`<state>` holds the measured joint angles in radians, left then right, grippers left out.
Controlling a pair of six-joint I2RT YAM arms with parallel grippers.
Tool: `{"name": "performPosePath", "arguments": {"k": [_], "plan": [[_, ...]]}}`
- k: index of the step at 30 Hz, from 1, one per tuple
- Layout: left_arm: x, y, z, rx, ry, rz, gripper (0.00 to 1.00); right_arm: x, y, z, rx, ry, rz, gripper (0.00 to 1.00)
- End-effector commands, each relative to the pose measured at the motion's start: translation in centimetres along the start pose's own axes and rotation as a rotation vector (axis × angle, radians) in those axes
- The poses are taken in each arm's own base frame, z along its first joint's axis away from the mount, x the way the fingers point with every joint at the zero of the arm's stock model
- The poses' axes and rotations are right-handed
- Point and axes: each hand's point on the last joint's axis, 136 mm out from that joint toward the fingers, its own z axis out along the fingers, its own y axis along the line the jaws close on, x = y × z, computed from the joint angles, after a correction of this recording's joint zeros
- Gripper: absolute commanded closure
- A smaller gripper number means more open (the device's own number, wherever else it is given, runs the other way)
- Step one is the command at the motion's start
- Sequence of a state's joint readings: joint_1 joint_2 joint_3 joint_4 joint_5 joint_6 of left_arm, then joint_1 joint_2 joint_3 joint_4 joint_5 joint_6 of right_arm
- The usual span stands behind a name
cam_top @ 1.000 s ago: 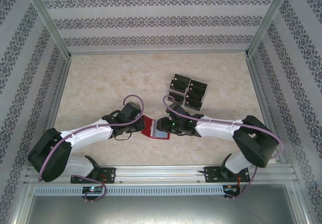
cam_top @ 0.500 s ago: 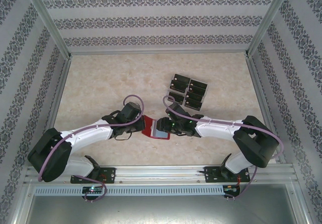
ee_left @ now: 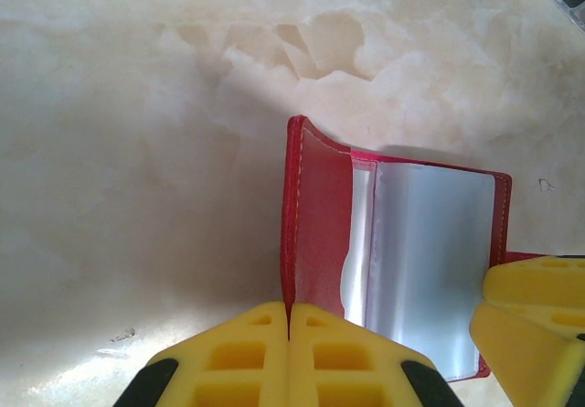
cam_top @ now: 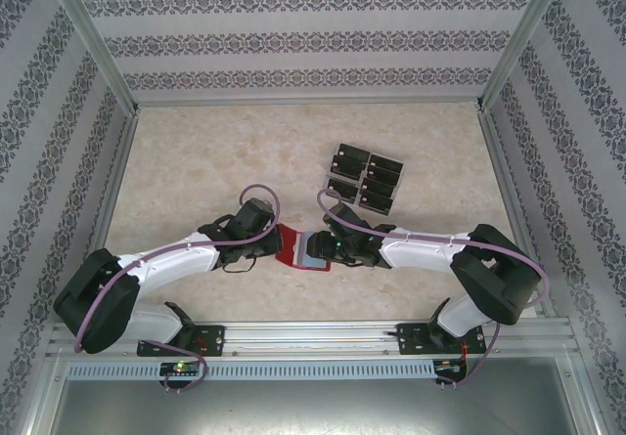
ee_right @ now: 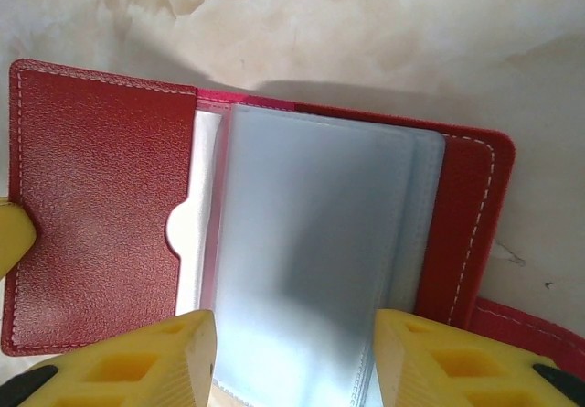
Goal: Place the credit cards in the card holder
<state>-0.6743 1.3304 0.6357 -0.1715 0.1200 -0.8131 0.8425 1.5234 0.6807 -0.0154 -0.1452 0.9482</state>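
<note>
Scarcely changed from a second earlier: both arms in the same pose, right gripper (ee_right: 294, 352) edged slightly down. Card holder (cam_top: 291, 246) lying open on marbled beige tabletop (cam_top: 196, 161), between the 2 grippers. Grained dark-red leather-like cover, pale stitching, glossy clear plastic sleeves inside. Left gripper (ee_left: 289, 325) pressed together, pinching the raised cover edge between blocky yellow fingers. Right gripper spread apart, straddling the sleeves; contact unclear. Black rectangular credit cards (cam_top: 365, 178) with pale marks clustered well beyond the card holder.
</note>
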Motion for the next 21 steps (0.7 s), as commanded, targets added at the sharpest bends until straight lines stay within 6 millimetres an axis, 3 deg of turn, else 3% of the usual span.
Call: {"name": "performPosePath", "arguments": {"k": [1, 21], "plan": [[0.2, -0.4, -0.2, 0.020, -0.006, -0.001, 1.00, -0.2, 0.6, 0.2, -0.009, -0.002, 0.007, 0.51], [0.3, -0.5, 0.0, 0.041, -0.010, -0.016, 1.00, -1.0, 5.2, 0.2, -0.145, 0.004, -0.009, 0.52]]}}
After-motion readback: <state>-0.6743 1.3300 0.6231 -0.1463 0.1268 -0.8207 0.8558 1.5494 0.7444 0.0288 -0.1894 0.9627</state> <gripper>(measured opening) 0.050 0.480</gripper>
